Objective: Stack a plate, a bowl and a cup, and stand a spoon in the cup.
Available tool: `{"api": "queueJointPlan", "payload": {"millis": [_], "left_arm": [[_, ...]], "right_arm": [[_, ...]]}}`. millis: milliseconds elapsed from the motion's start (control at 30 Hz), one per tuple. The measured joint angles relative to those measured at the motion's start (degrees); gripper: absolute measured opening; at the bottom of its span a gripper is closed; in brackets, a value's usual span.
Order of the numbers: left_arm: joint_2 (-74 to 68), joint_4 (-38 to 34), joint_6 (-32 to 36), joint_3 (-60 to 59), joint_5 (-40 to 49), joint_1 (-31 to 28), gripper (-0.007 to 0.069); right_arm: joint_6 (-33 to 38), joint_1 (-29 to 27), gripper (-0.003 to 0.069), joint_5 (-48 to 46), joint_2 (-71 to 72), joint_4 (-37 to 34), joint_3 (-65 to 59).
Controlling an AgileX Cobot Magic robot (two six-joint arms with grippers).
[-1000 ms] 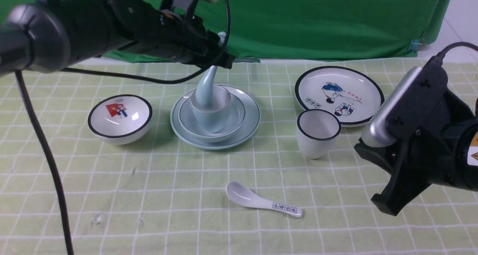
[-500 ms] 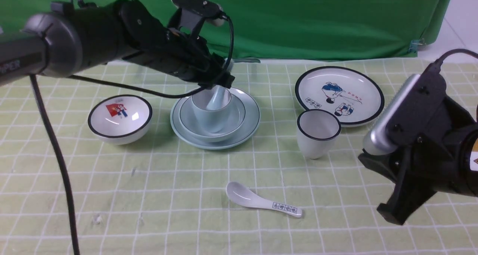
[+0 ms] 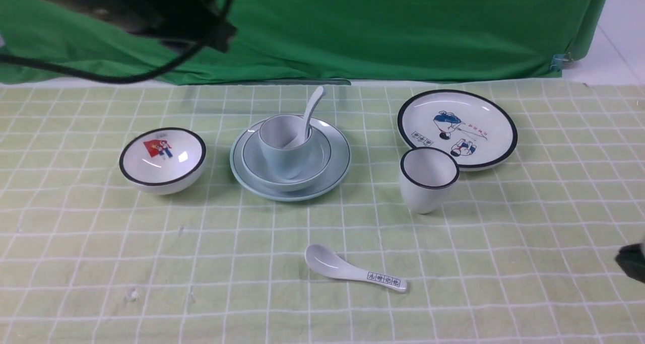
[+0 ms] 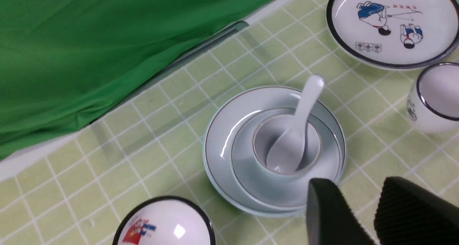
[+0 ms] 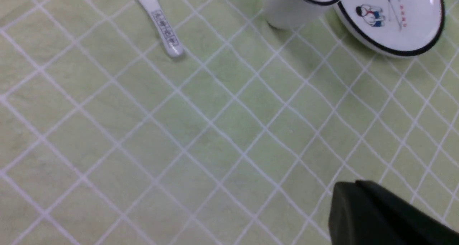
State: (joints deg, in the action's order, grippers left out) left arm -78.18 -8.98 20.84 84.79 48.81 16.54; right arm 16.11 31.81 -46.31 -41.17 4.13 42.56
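The pale blue plate (image 3: 338,168) sits mid-table with the pale blue bowl (image 3: 321,158) on it and the pale blue cup (image 3: 283,158) in the bowl. The pale blue spoon (image 3: 313,108) stands in the cup with its handle leaning back and right, free of any gripper. The stack also shows in the left wrist view: plate (image 4: 218,144), bowl (image 4: 243,155), cup (image 4: 273,176), spoon (image 4: 304,108). My left gripper (image 4: 356,184) is open and empty, raised above the stack; its arm (image 3: 176,9) is blurred at the upper left. My right gripper (image 5: 353,188) is shut and empty over bare cloth.
A white black-rimmed bowl with a red picture (image 3: 162,157) stands left of the stack. A white cartoon plate (image 3: 456,127) and a black-rimmed white cup (image 3: 428,180) stand to the right. A white printed spoon (image 3: 352,270) lies in front. A green curtain hangs behind.
My left gripper let go of the pale blue spoon in the cup and rose away to the upper left. My right arm drew back to the right edge.
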Motion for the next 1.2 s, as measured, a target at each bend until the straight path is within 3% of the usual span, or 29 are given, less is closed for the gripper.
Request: {"api": "queueJointPlan", "payload": {"millis": [67, 133, 200, 300, 400, 467, 767, 1033, 1200], "left_arm": [[4.32, -1.45, 0.0, -0.65, 1.26, 0.0, 0.0008], [7.88, -3.01, 0.86, -2.6, 0.33, 0.0, -0.0022], [11.14, -4.76, 2.14, -5.81, -1.83, 0.0, -0.0035], [20.93, -5.51, 3.45, -15.74, -10.5, 0.0, -0.0043], [29.13, -3.02, 2.81, -26.23, -19.93, 0.0, -0.0043], [34.69, -2.05, 1.86, -34.13, -26.22, 0.0, -0.0043], [51.85, -1.54, 1.21, -61.13, -51.27, 0.0, -0.0039], [56.51, -1.5, 1.16, -75.53, -74.01, 0.0, -0.0038], [56.56, -1.13, 1.16, -79.16, -78.13, 0.0, -0.0038]], "right_arm": [[-2.32, 0.0, 0.0013, 6.16, 4.65, -0.03, -3.97], [-5.63, 0.0, 0.0013, 12.67, 8.6, -0.24, -8.26], [-9.04, 0.0, 0.0013, 19.46, 11.25, -0.43, -11.86], [-16.11, 0.0, 0.0013, 39.85, 15.06, -0.54, -20.34], [-18.24, 0.0, 0.0014, 54.48, 15.2, -0.54, -26.79], [-18.74, 0.0, 0.0016, 59.36, 15.1, -0.54, -30.21], [-19.34, 0.0, 0.0035, 62.89, 15.06, -0.54, -40.84], [-19.34, 0.0, 0.0062, 58.54, 15.06, -0.54, -42.97], [-19.34, -0.64, 0.0081, 54.09, 19.17, -0.54, -43.03]]}}
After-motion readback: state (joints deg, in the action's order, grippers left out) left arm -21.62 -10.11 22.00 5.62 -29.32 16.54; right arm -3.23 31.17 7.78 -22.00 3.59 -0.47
